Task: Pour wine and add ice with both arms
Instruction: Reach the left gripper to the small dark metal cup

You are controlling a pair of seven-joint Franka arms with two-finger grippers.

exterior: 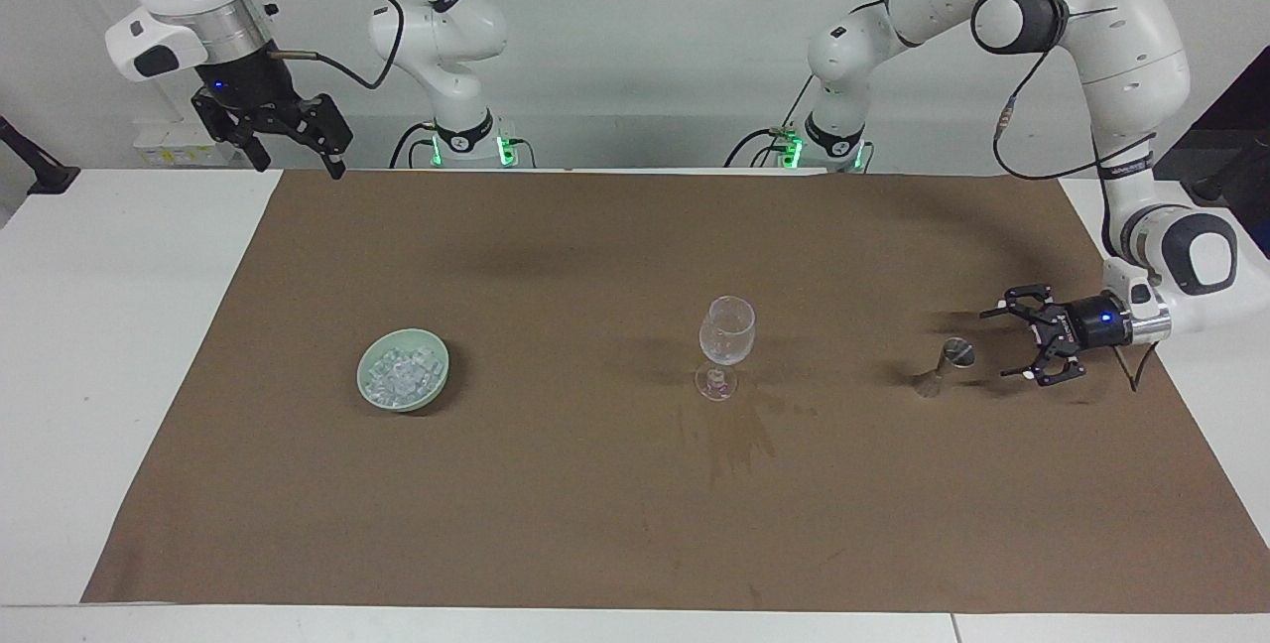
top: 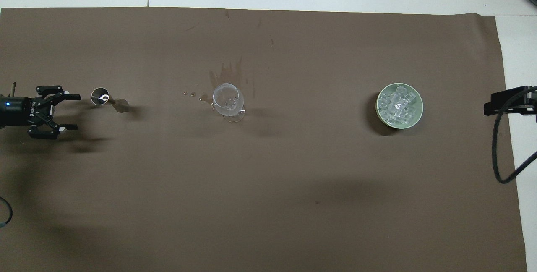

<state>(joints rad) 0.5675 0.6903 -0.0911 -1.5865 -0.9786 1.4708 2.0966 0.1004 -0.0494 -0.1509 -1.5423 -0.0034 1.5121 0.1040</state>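
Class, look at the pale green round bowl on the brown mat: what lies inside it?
The pale green round bowl holds a heap of small clear ice cubes that covers its floor. Whether anything lies beneath the heap cannot be seen.

Bright, even overhead light; soft shadows; glass perh. slightly blurred.
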